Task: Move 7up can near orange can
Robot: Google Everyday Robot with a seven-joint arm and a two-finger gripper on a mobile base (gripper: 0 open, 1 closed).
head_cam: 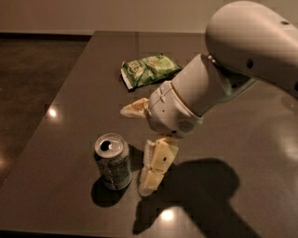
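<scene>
Wide-spread end effector [136,148] beside 7up can [112,162]

Table [77,93]: 1 dark grey-brown top with a glossy finish. Its left edge runs diagonally from the far end towards the near left corner. 2 bright light glints show on it, 1 near the left edge and 1 near the front edge.

Chip bag [148,69]: 1 green bag with pale print, crumpled, lying flat on the far half of the table, well apart from the left edge.

Floor [28,79]: dark and speckled, left of the table.

Wall [102,14]: pale and plain, behind the table.

Gripper [136,149]: low over the table's near middle, in front of the bag and apart from it, fingers spread.
</scene>
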